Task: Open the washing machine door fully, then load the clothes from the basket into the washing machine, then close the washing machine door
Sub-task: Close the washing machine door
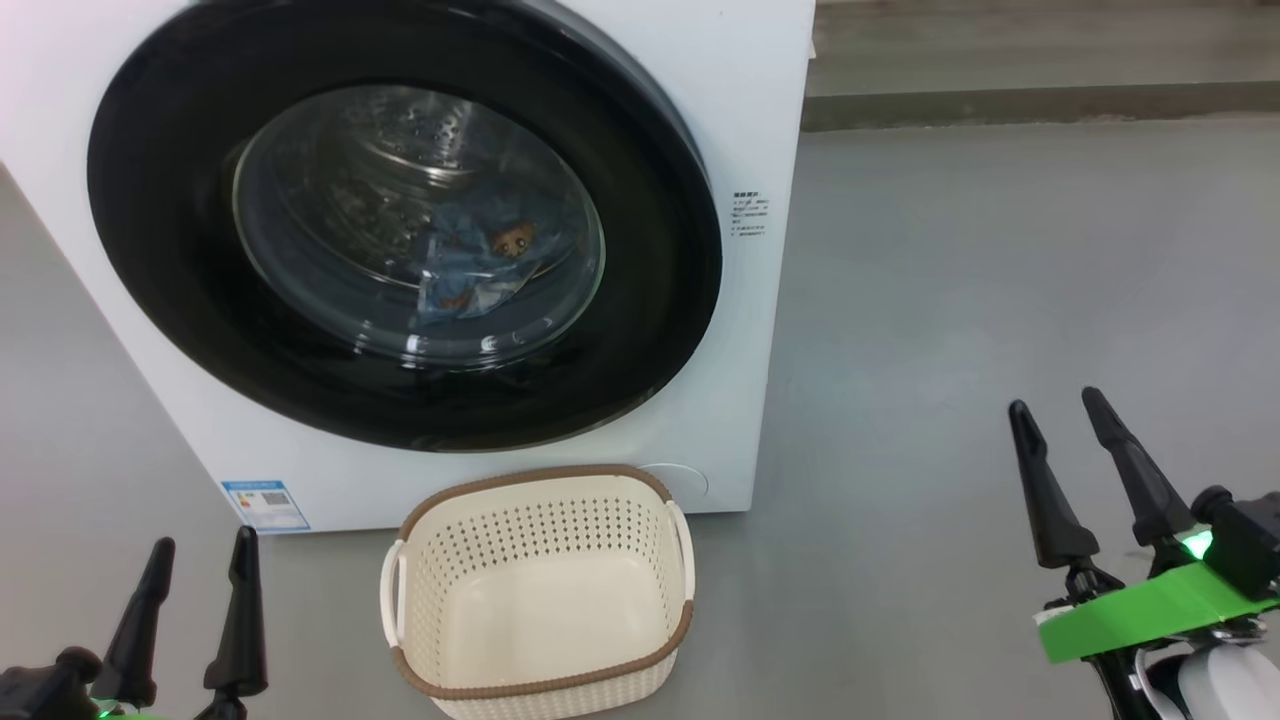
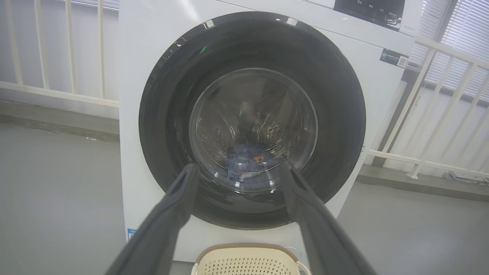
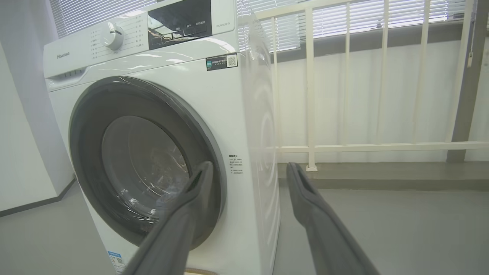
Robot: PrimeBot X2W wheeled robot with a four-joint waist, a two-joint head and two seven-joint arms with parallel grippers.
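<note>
Spread wide, empty: left gripper (image 1: 205,540), right gripper (image 1: 1055,402); basket (image 1: 530,475) between, three o'clock off left; washing machine door (image 1: 160,200) shut, one o'clock

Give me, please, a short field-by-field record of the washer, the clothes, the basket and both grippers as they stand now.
washing machine: white front-loader, standing on the grey floor
washing machine door: looks shut, flush with the front
clothes: blue printed fabric inside the drum, seen through the glass
basket: empty, on the floor in front of the machine
left gripper: open, holding nothing
right gripper: open, holding nothing
task stage: clothes loaded, door appears closed
</note>
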